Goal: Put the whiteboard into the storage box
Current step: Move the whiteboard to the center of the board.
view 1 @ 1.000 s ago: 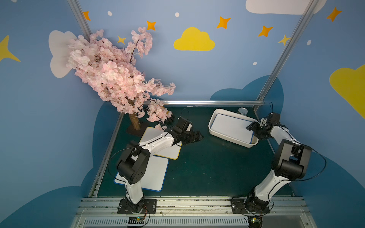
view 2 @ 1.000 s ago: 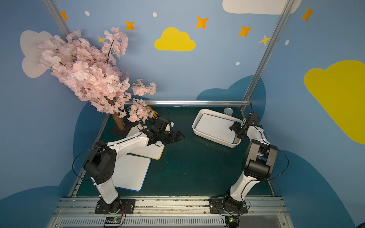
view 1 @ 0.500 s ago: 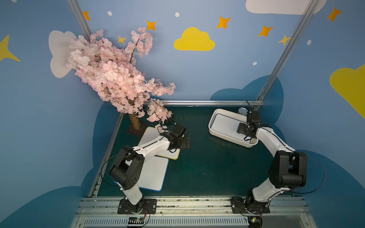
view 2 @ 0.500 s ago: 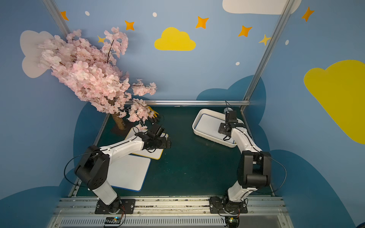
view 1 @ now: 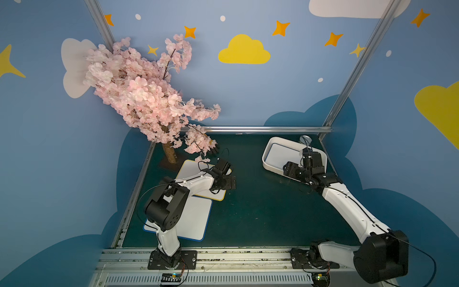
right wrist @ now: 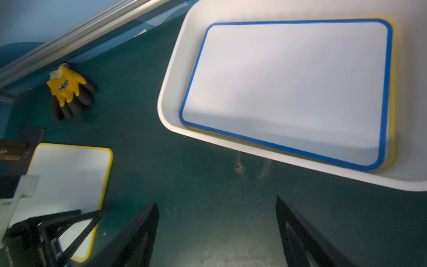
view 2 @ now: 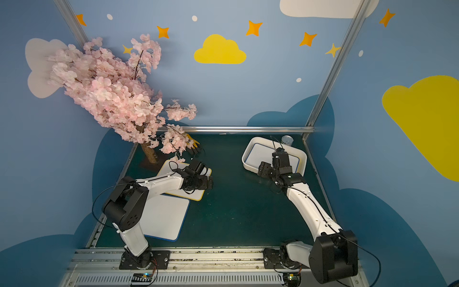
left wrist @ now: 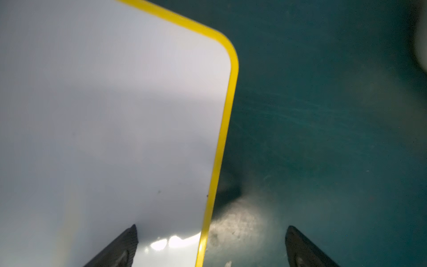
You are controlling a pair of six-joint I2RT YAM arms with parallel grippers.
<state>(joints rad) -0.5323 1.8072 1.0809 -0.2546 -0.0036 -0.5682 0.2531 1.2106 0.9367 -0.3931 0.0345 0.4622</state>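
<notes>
Bimanual cell, read from the robot's base outward. Nearest, a blue-rimmed whiteboard [view 1: 193,218] lies flat on the dark green surface [view 1: 260,211], partly hidden by the left arm. Just beyond it lies a yellow-rimmed whiteboard [left wrist: 115,115], whose near edge overlaps the far edge of the blue-rimmed one in both top views.

The left hand [left wrist: 211,233] hangs over the yellow-rimmed whiteboard's side edge. Its jaws are spread wide and hold nothing. One finger [left wrist: 124,242] is over the white face and the other is over bare surface. Whether either tip touches cannot be told.

Across the surface, the right hand [right wrist: 217,205] is likewise spread and empty. It is poised above the surface just before the near wall of the storage box [right wrist: 171,69].

The storage box stands toward the far right corner, and its base is not square to the surface edge. Inside it a second blue-rimmed board [right wrist: 288,92] lies flat on top of a second yellow-rimmed board [right wrist: 392,104]. Only a thin margin of the lower board shows.

Farther back, a yellow-and-black glove [right wrist: 67,90] lies by the rear rail. A small silver can [view 2: 287,140] stands behind the box. A pink blossom tree [view 1: 139,99] fills the far left corner.
</notes>
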